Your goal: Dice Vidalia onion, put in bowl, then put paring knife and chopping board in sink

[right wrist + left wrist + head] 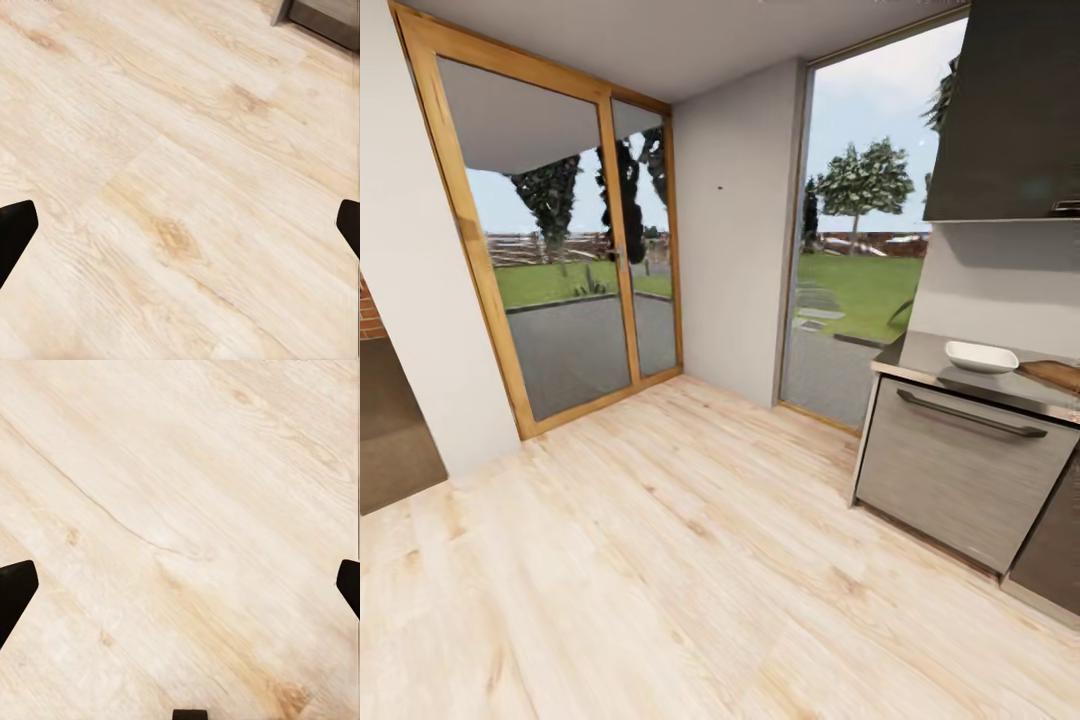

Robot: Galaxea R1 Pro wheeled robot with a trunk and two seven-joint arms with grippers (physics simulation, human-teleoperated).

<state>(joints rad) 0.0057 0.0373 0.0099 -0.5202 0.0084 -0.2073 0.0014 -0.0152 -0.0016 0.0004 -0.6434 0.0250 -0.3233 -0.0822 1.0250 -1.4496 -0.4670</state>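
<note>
the head view takes in a pale wooden floor, glass doors with a wooden frame and a tall window onto a lawn. at the right edge the grey countertop carries the white bowl; just beside it lies the chopping board, cut off by the picture's edge. below sits a grey appliance door with a dark handle.

the left gripper and the right gripper both hang over bare floor, dark fingertips spread wide and holding nothing. a cabinet base is partly cut off.
</note>
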